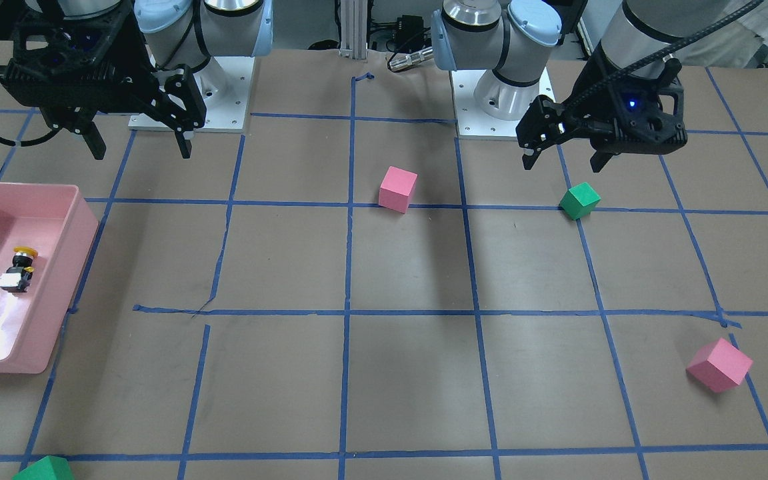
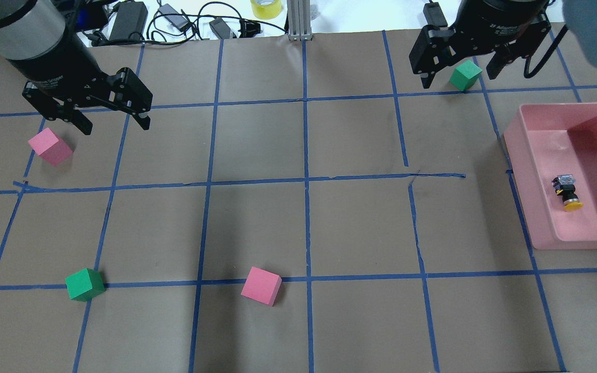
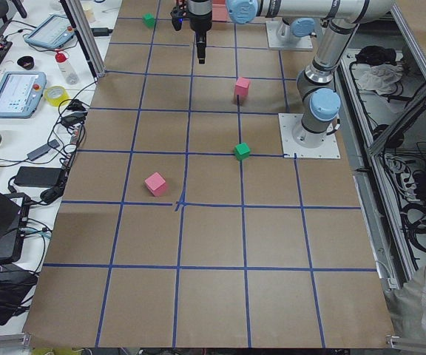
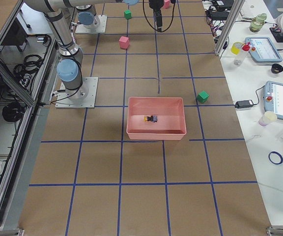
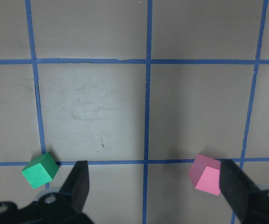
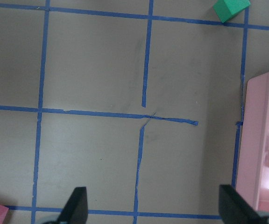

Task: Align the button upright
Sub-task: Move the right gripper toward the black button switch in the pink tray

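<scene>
**Button Uprighting: Condition and Hazards Before Approach**

The button [image 2: 568, 192] lies on its side on the floor of the pink bin [image 2: 578, 243]. Its yellow cap points toward the robot's edge of the surface [image 2: 257, 228] and its black body points away. It touches no bin wall. The task step is judged not yet begun.

The right tool [image 2: 456, 77] is released and holds nothing. It hovers high above the surface, over bare table beside the bin. The left tool [image 2: 116, 127] is likewise released and empty, well apart from the bin on the opposite side.

Hazards, as judged from this condition:

- Wall contact. The bin walls stand higher than the button. A descent close to a wall could strike the rim and shift the bin.
- Roll-away. The round cap probably lets the part pivot or roll if one finger touches first.
- Slip. A grip across the domed cap could squeeze the part out; the body offers flatter faces.
- Topple on release. The wide cap over a small base appears top-heavy, so a tilted placement may fall back over.
</scene>
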